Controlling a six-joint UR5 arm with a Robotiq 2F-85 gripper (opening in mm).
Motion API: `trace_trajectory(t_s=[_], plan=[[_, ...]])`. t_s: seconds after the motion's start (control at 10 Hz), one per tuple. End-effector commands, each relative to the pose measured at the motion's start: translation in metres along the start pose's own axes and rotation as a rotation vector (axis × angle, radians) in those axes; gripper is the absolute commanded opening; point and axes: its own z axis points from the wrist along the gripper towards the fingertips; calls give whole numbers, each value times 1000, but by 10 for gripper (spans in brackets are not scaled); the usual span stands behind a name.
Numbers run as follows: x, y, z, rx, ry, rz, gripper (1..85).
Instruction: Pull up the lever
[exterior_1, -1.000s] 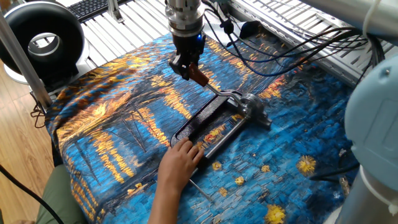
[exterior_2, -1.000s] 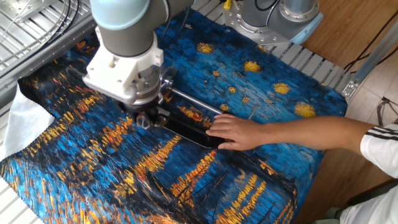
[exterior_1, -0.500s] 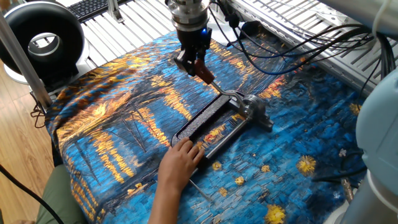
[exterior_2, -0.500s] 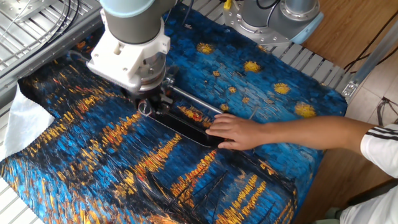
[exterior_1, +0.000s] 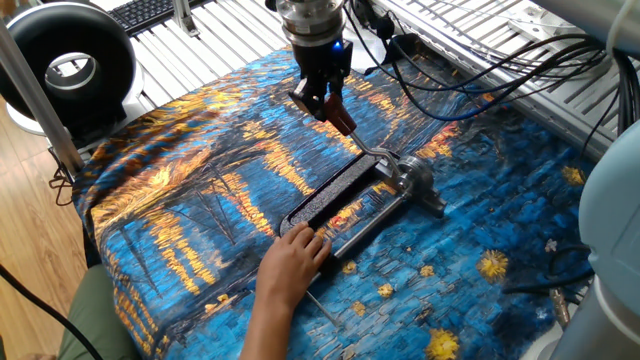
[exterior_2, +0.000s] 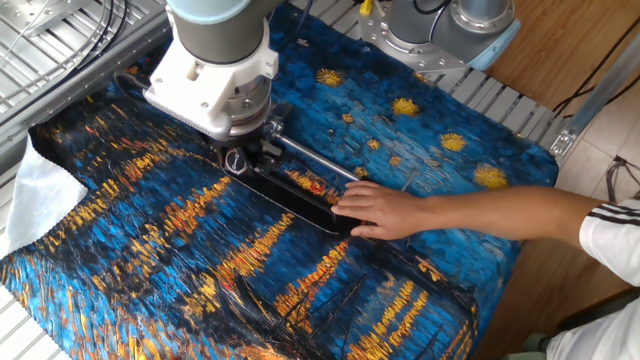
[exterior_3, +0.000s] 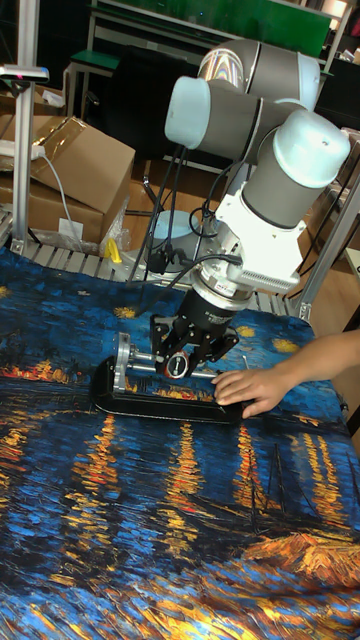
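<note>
The black clamp tool (exterior_1: 335, 195) lies on the painted blue-and-gold cloth (exterior_1: 190, 190). Its lever (exterior_1: 343, 120) is a silver arm with a reddish-brown knob, rising at a slant from the clamp's metal head (exterior_1: 405, 178). My gripper (exterior_1: 322, 103) is shut on the knob, straight above the clamp's far end. In the other fixed view the gripper (exterior_2: 245, 160) hides the lever, and the clamp tool (exterior_2: 290, 195) shows below it. A person's hand (exterior_1: 290, 262) presses the clamp's near end down. The tall fixed view shows the gripper (exterior_3: 185, 362) over the clamp tool (exterior_3: 150, 402).
A bare steel rod (exterior_1: 378, 215) runs along the clamp. A black ring-shaped device (exterior_1: 65, 60) stands at the far left. Cables (exterior_1: 480, 80) trail across the metal slats behind. A white robot body (exterior_1: 610, 250) fills the right edge. The person's arm (exterior_2: 500, 215) reaches in from the side.
My gripper has moved up and towards the clamp's metal head with the knob in it, so the lever stands steeper. The hand has stayed on the clamp.
</note>
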Motion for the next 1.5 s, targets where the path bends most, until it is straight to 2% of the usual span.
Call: trace_trajectory(t_s=[0.0, 0.1, 0.3, 0.5, 0.8, 1.0, 1.4], plan=[[2, 7, -3, -27, 0, -24, 220], [-3, 15, -2, -57, -12, -35, 260], [-6, 17, -1, -72, -21, -75, 347], [-9, 21, 1, -132, -49, -117, 477], [-9, 18, 5, -153, -64, -136, 557], [0, 16, 1, -147, -48, -113, 523], [33, 10, -15, -136, -34, -70, 430]])
